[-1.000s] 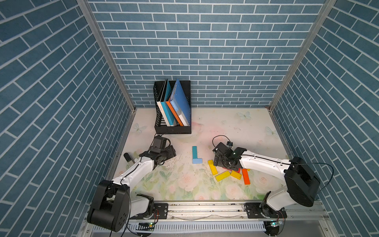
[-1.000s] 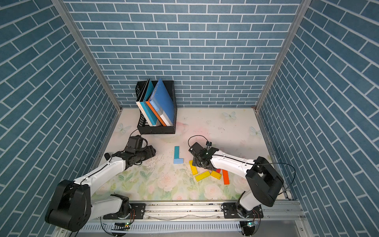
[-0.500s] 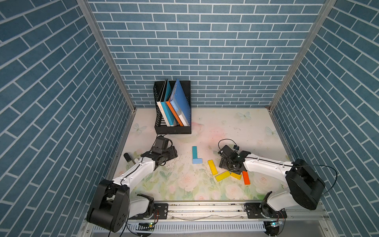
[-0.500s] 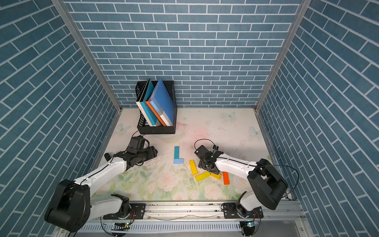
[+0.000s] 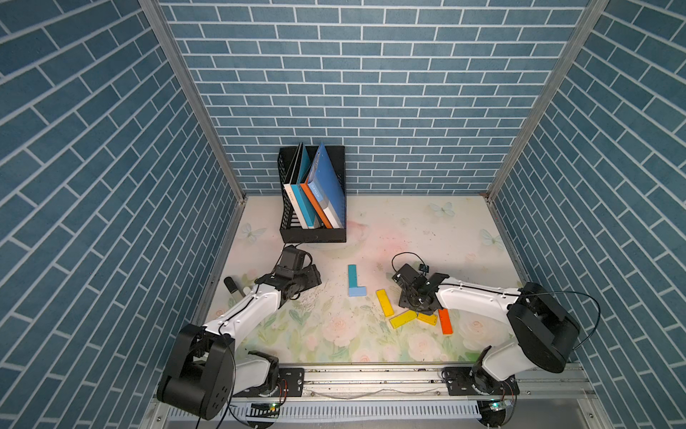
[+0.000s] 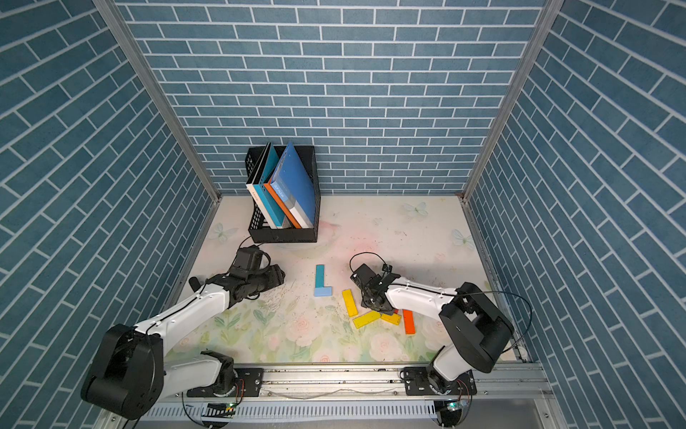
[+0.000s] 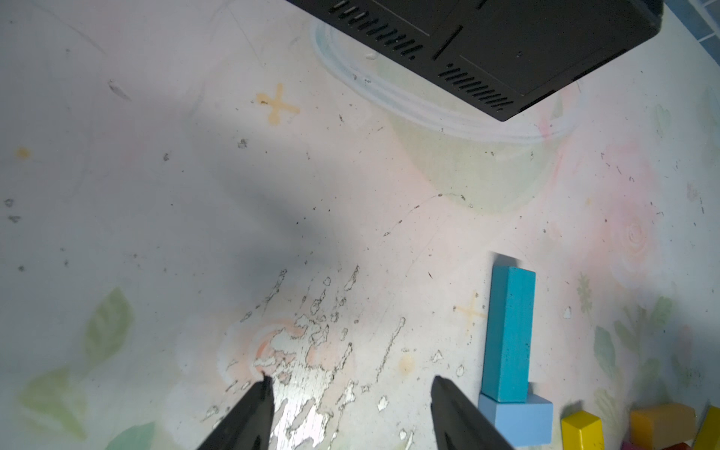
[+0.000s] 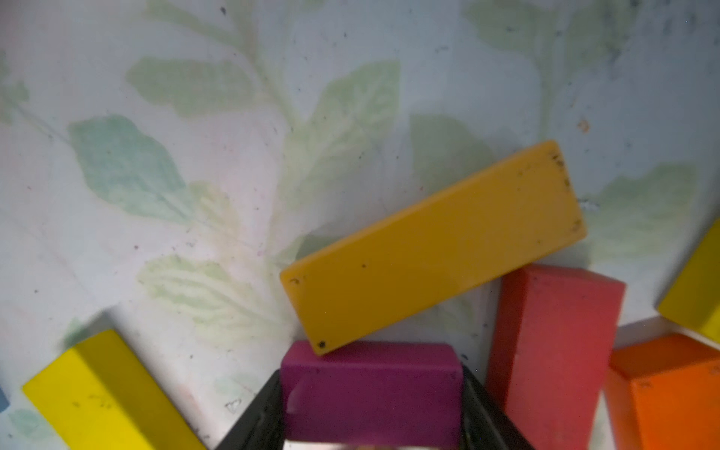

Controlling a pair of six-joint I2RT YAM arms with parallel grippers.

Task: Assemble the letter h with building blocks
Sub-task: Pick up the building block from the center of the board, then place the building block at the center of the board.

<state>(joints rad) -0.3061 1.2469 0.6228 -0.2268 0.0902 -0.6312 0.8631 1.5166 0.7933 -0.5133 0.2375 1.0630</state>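
A teal block (image 5: 352, 276) and a light blue block (image 5: 357, 291) lie joined in an L at mid-table, also in the left wrist view as teal (image 7: 508, 331) and light blue (image 7: 518, 419). To their right lie loose building blocks: two yellow (image 5: 384, 302) (image 5: 403, 319), an amber one (image 5: 427, 318) and an orange one (image 5: 445, 321). My right gripper (image 5: 415, 302) is down on this pile. In its wrist view both fingers press the sides of a magenta block (image 8: 372, 393), beside a red block (image 8: 553, 343). My left gripper (image 7: 348, 383) hovers open and holds nothing, left of the L.
A black file holder (image 5: 313, 234) with leaning books (image 5: 323, 193) stands at the back left. Brick-pattern walls close in three sides. A metal rail (image 5: 371, 379) runs along the front edge. An amber block (image 8: 432, 249) rests with one corner over the magenta one.
My right gripper has shifted right and toward the front onto the block pile, and its jaws have closed in on the magenta block. The left arm has barely moved.
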